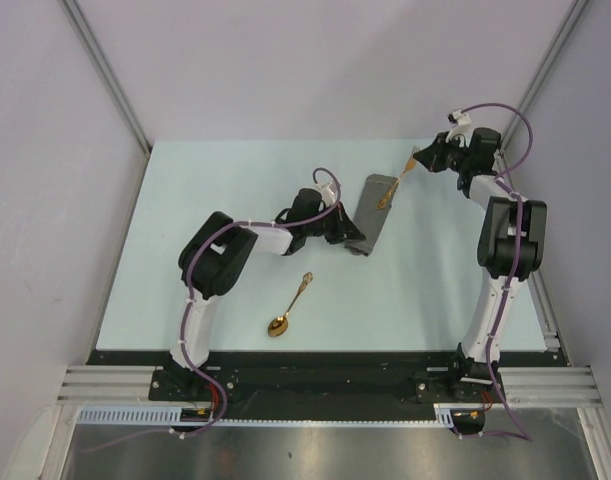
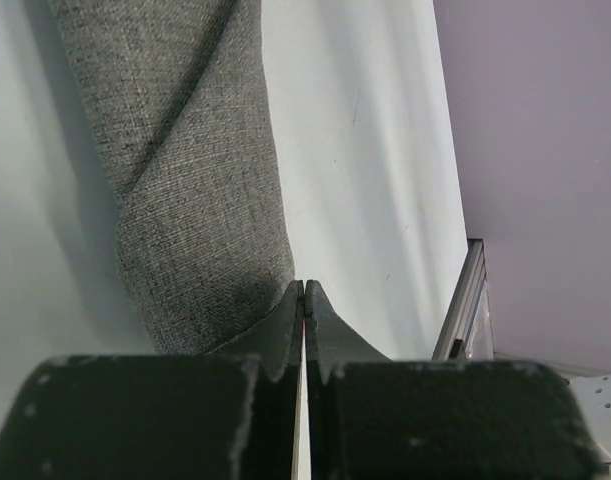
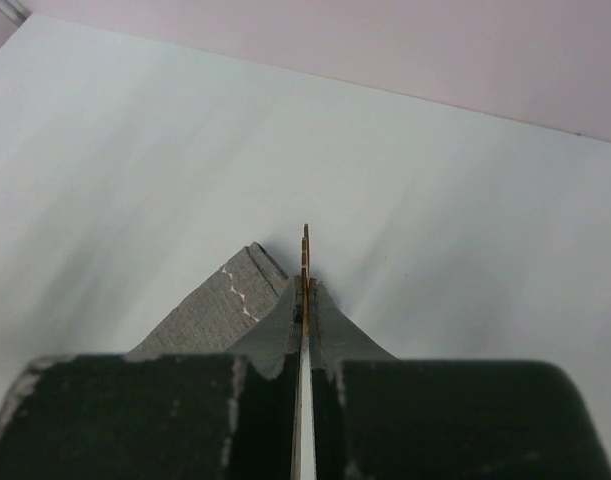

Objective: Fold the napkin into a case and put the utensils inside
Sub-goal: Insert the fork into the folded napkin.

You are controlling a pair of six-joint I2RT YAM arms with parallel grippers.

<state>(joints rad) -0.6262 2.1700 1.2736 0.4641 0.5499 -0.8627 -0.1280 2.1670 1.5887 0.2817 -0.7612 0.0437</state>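
Right now the step in hand, as I judge it, is sliding the fork (image 1: 395, 186) into the folded napkin (image 1: 369, 218). The right pincer (image 1: 423, 160) is clenched on one end of the fork, and the wrist view shows a thin gold edge between its jaws. The rest of the fork reaches forward and down from the fingertips, with its far end over the nearer end of the napkin. The napkin lies as a narrow grey strip ahead of and below that pincer, a little to its left.

The left pincer (image 1: 347, 236) is clenched with nothing visible between its jaws. Its tips sit at the opposite end of the napkin, with the cloth just ahead of them and to their left. I cannot tell whether they press on the cloth or only stand beside it.

To do this well, the fork's tip should find the open edge of the fold, which these views do not show clearly. It should go in low and along the length of the napkin, not across it. The left pincer should pin its end so the cloth neither slides nor bunches. The right pincer should let go only once most of the fork is inside. The spoon (image 1: 291, 303) lies on the table (image 1: 435, 290), well apart from both pincers, for afterwards.
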